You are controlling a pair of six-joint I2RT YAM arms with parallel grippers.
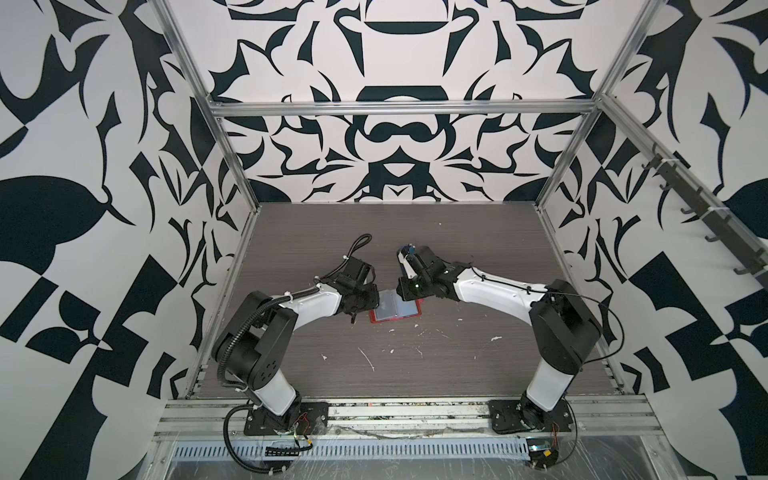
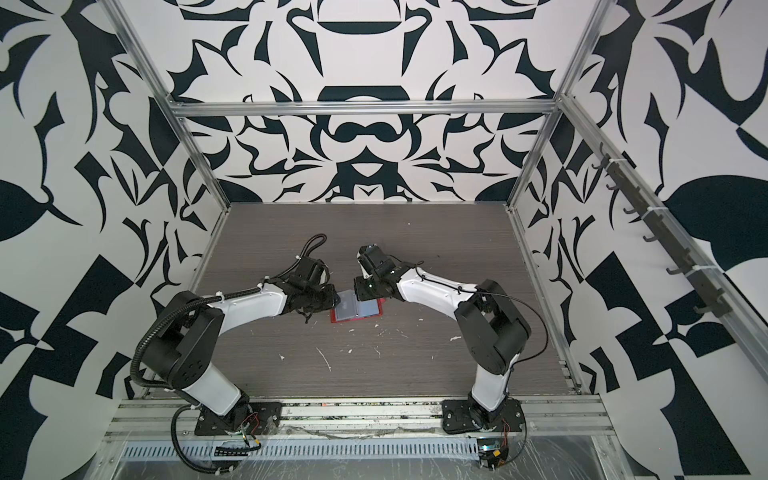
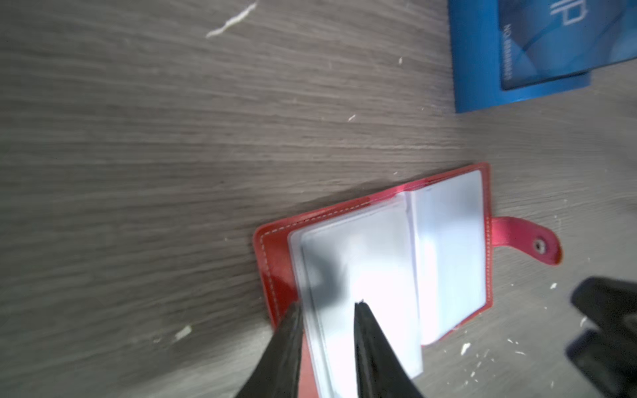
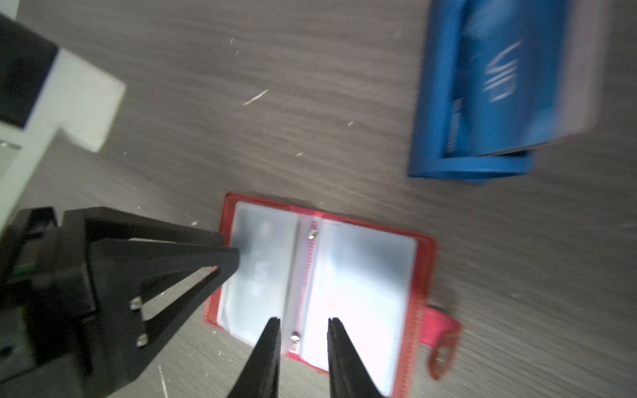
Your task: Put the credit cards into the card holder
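Note:
The card holder (image 1: 395,311) (image 2: 356,311) lies open on the table, a red cover with clear sleeve pages (image 4: 365,275) and a snap tab (image 3: 527,241). My left gripper (image 3: 327,306) (image 1: 376,300) is open at its left edge, one finger over the red cover and the other on the left sleeve page. My right gripper (image 4: 303,320) (image 1: 408,294) hangs open over the holder's spine with nothing between its fingers. One of the credit cards, a blue one (image 4: 510,86) (image 3: 551,41), stands in a blue rack (image 4: 448,162) beyond the holder. A pale edge shows behind it.
White flecks and scratches are scattered over the grey wood-grain table (image 1: 374,361) in front of the holder. Patterned walls and aluminium posts (image 1: 232,174) close in the table on three sides. Both arm bases sit on the front rail (image 1: 407,409).

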